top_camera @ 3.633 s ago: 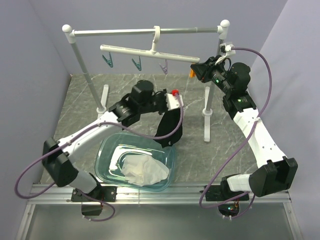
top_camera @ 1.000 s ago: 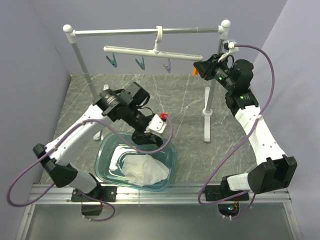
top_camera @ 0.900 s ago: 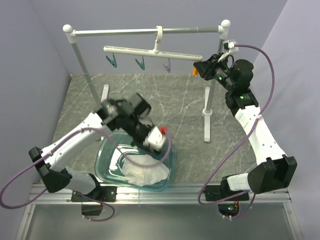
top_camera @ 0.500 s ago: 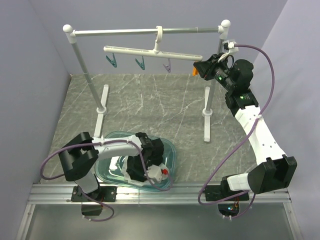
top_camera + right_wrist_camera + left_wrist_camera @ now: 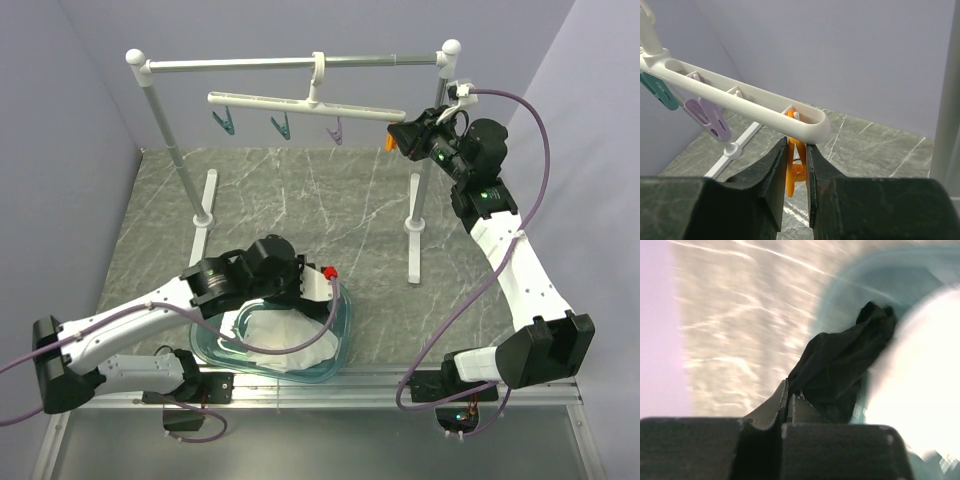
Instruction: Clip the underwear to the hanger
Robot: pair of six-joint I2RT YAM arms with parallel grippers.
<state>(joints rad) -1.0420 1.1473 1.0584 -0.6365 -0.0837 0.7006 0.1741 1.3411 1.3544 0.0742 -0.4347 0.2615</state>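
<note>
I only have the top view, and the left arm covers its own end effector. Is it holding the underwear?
Observer: Yes. The left wrist view shows the left end effector shut on the underwear.
Operator: And the right one, up by the hanger: does it actually have a peg?
Observer: Yes. In the right wrist view the right end effector is shut on the orange peg, just under the end of the hanger.
</note>
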